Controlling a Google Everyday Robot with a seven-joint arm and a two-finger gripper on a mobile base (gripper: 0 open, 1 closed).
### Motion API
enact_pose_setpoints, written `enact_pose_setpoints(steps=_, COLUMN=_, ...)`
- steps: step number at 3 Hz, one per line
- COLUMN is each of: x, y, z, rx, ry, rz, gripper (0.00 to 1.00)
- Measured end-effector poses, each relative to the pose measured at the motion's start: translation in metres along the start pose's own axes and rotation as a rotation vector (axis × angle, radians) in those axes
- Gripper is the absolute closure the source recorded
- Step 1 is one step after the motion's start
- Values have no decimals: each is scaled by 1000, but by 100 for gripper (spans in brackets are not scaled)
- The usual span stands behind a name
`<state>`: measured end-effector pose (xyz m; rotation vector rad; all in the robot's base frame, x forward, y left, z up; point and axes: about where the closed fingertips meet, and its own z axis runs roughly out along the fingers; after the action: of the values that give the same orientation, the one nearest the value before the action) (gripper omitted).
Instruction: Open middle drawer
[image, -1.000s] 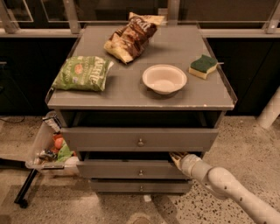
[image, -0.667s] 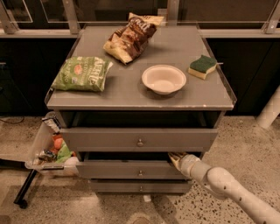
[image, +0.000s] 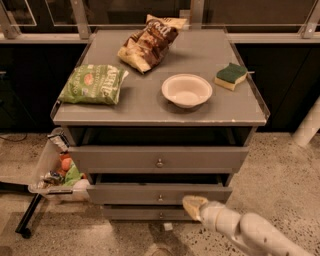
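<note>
**Grey cabinet (image: 150, 102) on a speckled floor (image: 285, 170)**

The cabinet stands on pale, speckled stone flooring. Behind the cabinet runs dark glazing in light metal frames (image: 80, 15), with black panels (image: 280, 75) below it on both sides. A white post (image: 307, 125) leans to the right of the cabinet. A clear bin (image: 45, 165) stands beside the cabinet's left side. The gripper (image: 194, 206) sits before the cabinet's lower front.

One raised camera faces the cabinet (image: 143, 99) front, looking down from nearby (end effector (image: 194, 206) lower right).
</note>
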<state>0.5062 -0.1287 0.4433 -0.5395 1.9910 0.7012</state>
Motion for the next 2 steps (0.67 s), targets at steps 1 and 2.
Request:
enact_pose_setpoints(steps=1, x=18, y=45, z=-18, rx=-53, ry=54, rz=120, gripper=100)
enact_pose_setpoints(steps=2, x=20, y=50, z=-16, rx=-61, ry=58, rz=119, gripper=100)
